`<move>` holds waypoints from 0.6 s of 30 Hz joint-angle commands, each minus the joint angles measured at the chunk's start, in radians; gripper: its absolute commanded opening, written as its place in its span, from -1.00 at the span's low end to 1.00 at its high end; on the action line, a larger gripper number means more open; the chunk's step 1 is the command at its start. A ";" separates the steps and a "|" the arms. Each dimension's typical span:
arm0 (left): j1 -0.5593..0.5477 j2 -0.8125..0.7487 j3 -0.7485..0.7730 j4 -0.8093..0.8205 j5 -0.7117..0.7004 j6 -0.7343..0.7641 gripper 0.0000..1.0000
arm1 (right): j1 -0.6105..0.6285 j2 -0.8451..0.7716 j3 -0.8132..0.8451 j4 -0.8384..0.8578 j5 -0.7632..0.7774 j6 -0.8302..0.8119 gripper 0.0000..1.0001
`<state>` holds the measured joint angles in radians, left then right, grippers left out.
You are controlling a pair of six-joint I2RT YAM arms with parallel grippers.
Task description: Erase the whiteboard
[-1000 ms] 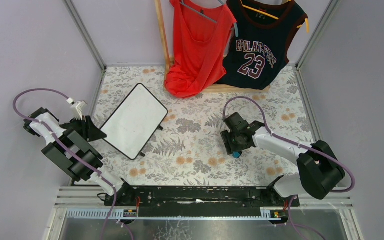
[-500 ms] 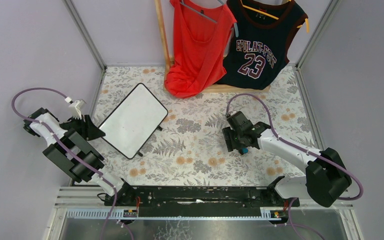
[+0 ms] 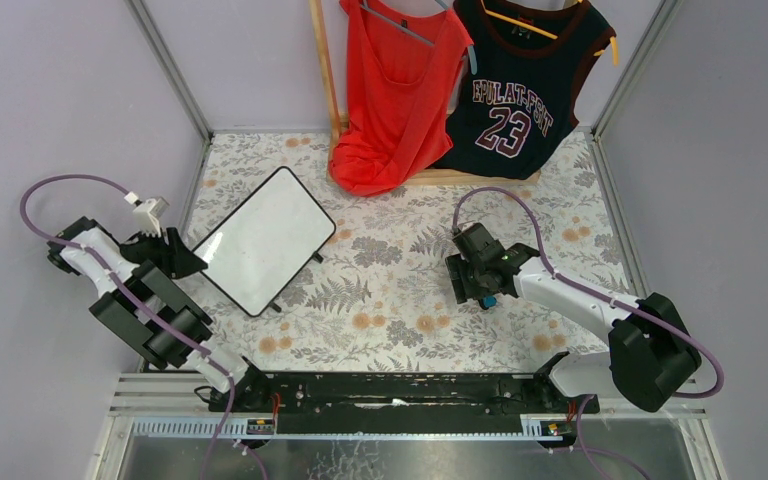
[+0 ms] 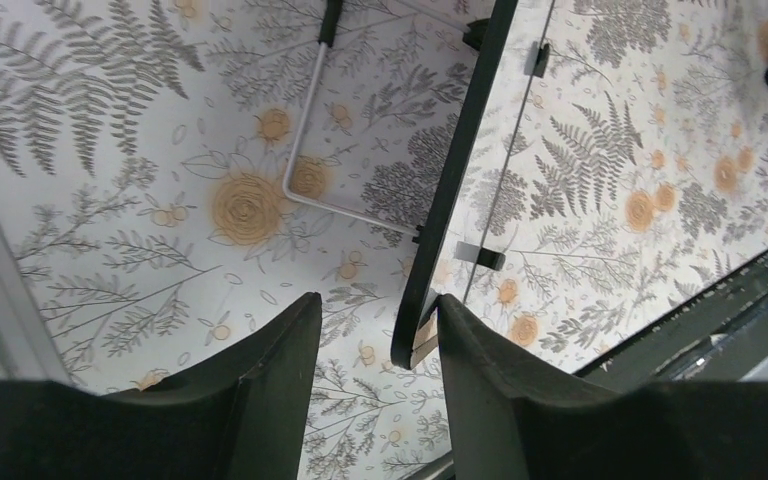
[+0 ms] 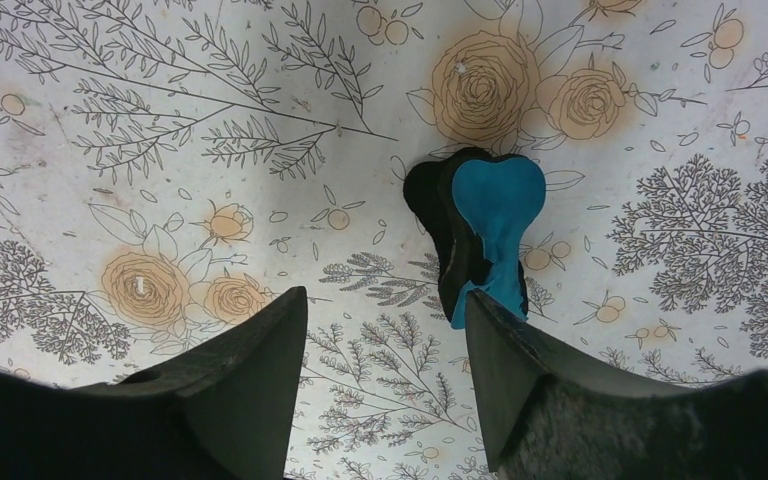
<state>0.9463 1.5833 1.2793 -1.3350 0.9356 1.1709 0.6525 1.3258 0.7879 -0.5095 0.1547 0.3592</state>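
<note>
Left tool [image 4: 375,310] stands with its two fingers spread, and the lower near corner of the whiteboard [image 4: 455,190] sits in the gap between them. The black frame runs up and away from that corner, closer to the right-hand finger [image 4: 505,400] than to the other. Whether that finger actually touches the frame cannot be told from the wrist view; nothing is pinched.

From above, the left tool [image 3: 192,262] is at the board's left corner. The whiteboard [image 3: 265,240] lies on the left part of the floral worktop [image 3: 380,310], turned at an angle to the worktop's edges, its face showing plain white. The wrist view shows it propped at a tilt, with a thin wire stand [image 4: 300,150] behind it resting on the worktop.

Right tool [image 5: 385,300] is also spread wide and holds nothing. It points down at the worktop, well apart from the board, right of centre [image 3: 475,290]. A blue-and-black block [image 5: 490,225] lies on the cloth just ahead of its right-hand finger [image 5: 560,400], the block's near end meeting that fingertip in the picture; contact cannot be told.

A red top [image 3: 395,90] and a dark jersey [image 3: 515,95] hang at the far edge.
</note>
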 commanded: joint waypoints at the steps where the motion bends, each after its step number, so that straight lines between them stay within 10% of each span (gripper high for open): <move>1: 0.012 -0.044 -0.006 0.143 -0.002 -0.075 -0.08 | -0.002 -0.005 0.003 0.029 -0.023 0.003 0.28; 18: 0.016 -0.003 0.097 -0.050 0.078 0.007 0.06 | -0.002 -0.014 -0.003 0.035 -0.024 -0.008 0.27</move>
<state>0.9516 1.5715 1.3403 -1.3304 0.9771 1.1458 0.6525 1.3262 0.7876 -0.4881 0.1375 0.3588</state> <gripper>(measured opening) 0.525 0.637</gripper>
